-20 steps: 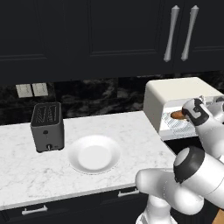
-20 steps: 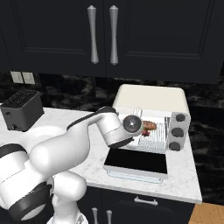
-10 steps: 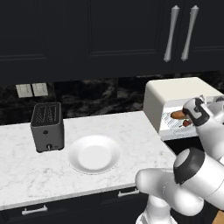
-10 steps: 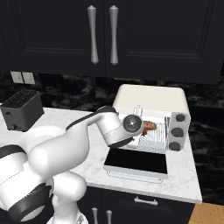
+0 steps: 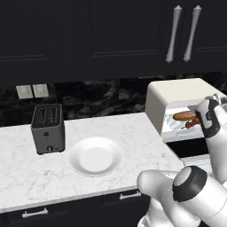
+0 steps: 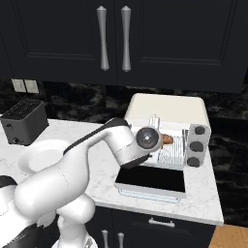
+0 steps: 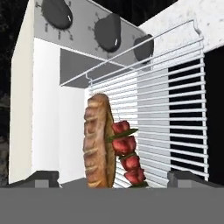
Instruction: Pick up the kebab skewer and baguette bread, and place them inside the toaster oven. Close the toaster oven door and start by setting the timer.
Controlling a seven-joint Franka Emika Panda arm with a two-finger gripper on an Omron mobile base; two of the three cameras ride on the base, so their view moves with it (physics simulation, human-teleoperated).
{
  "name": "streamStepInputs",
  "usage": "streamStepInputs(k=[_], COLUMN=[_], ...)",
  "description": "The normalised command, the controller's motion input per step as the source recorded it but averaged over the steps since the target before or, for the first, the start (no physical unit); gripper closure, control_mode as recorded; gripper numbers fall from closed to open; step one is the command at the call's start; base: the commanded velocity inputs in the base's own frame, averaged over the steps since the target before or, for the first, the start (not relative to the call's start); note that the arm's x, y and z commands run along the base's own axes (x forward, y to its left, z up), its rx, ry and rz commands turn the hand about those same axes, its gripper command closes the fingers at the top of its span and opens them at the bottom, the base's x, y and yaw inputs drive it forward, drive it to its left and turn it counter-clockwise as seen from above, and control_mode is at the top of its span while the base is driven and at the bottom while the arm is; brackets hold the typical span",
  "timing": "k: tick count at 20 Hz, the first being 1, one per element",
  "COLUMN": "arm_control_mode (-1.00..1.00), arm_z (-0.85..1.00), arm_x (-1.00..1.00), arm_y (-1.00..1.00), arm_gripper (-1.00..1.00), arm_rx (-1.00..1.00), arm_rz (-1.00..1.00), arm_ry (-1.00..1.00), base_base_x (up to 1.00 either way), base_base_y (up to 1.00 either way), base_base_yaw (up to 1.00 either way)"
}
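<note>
My gripper [image 7: 112, 177] stands wide with nothing in it, at the mouth of the toaster oven [image 6: 167, 109]. The baguette bread [image 7: 99, 141] and kebab skewer [image 7: 128, 156] lie touching on the oven's wire rack [image 7: 175, 118], beyond my fingertips [image 7: 40, 178]. The toaster oven door [image 6: 151, 180] hangs open.

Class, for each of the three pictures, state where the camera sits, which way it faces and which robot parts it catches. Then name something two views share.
Left base view: behind the arm to its left, looking forward and down at the counter, slot toaster, white plate and toaster oven; arm at lower right.
Right base view: behind to the right, facing the toaster oven door, which lies open; arm from lower left.
Hand view: on the hand, looking into the oven at the baguette bread and kebab skewer; open gripper.
Shared: bread on the wire rack.
</note>
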Motion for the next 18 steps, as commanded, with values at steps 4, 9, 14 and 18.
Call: streamStepInputs(k=[4,9,14,18], arm_control_mode=[-1.0,-1.0,-1.0,-1.0], arm_z=[-0.07,-0.32,-0.32,-0.34], arm_x=[0.0,-0.05,-0.07,-0.07], arm_y=[-0.16,-0.31,-0.32,-0.11], arm_gripper=[-1.0,-1.0,-1.0,-1.0], arm_rx=[-0.19,-0.24,-0.26,-0.27], arm_rz=[0.1,0.28,0.35,0.39], arm_ry=[-0.02,-0.02,0.0,0.0], base_base_x=[0.0,0.0,0.0,0.0], base_base_y=[0.0,0.0,0.0,0.0], base_base_yaw=[0.0,0.0,0.0,0.0])
